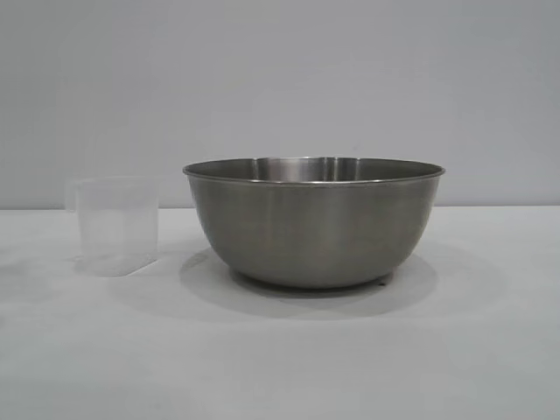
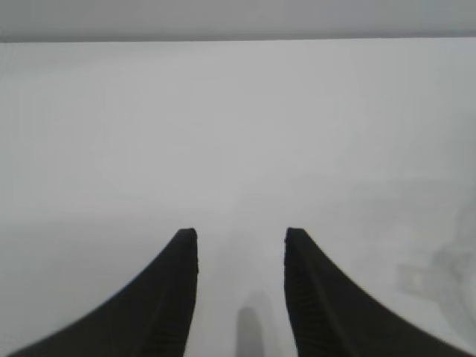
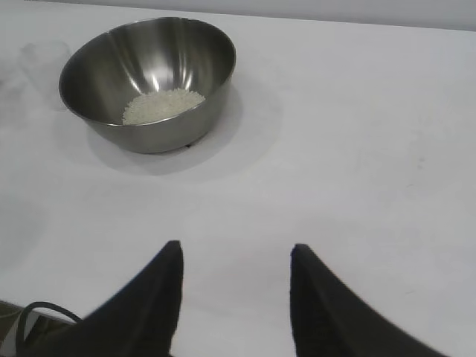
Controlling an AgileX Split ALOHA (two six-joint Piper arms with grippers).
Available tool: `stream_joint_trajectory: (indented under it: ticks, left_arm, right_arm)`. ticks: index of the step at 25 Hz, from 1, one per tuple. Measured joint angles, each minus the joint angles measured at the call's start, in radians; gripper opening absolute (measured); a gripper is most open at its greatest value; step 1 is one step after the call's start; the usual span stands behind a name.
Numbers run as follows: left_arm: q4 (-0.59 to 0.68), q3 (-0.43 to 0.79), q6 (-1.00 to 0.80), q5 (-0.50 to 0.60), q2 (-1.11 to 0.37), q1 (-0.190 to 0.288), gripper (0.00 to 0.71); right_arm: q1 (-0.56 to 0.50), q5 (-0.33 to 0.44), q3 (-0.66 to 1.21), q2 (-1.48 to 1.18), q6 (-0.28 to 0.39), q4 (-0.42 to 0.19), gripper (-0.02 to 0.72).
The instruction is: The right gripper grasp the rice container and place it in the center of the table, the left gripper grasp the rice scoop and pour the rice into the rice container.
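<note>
The rice container (image 1: 313, 223) stood mid-table (image 1: 280, 367) with the rice (image 3: 162, 105) heaped in its bottom. The rice scoop (image 1: 116, 226) stood upright just beside it, toward the table's left edge, apart from both arms. The left tool (image 2: 241, 239) and right tool (image 3: 236, 253) hung released, grasping nothing.

The white table (image 1: 280, 367) carries a steel bowl (image 1: 313, 223) at its centre and an upright clear plastic scoop (image 1: 116, 226) just beside it, apart, at the exterior view's left.
</note>
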Motion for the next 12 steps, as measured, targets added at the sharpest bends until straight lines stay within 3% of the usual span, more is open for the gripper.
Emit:
stream_joint_trajectory:
  ticks: [7, 12]
  left_arm:
    - [0.034, 0.035, -0.126, 0.382, -0.429, -0.062, 0.237]
    - [0.056, 0.035, -0.199, 0.760, -0.791, -0.128, 0.237]
  right_arm:
    - [0.000, 0.000, 0.000, 0.000, 0.000, 0.000, 0.282]
    - [0.000, 0.000, 0.000, 0.000, 0.000, 0.000, 0.282]
